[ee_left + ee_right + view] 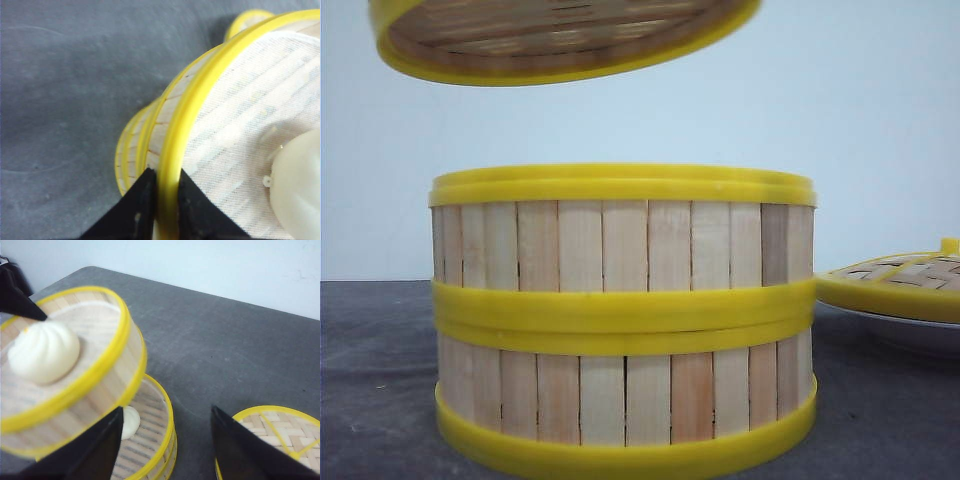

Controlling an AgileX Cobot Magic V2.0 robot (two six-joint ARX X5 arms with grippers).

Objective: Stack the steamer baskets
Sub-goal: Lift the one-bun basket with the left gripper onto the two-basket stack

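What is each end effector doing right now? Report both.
Left end effector: closed on the raised steamer basket's rim.
Right end effector: open, holding nothing.

Above the two stacked steamer baskets (pixel 623 320), the raised basket (pixel 565 40) runs off the frame's top; beside them, the woven lid (pixel 905 282) is cut off, its plate barely showing.

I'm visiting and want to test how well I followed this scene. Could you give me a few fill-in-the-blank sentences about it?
1. On the table, ____ steamer baskets already stand stacked.
2. The left gripper is shut on the yellow ____ of the lifted basket.
3. The lifted basket holds one white ____.
4. The right gripper is ____, holding nothing, above the woven lid.

Missing words: two; rim; bun; open
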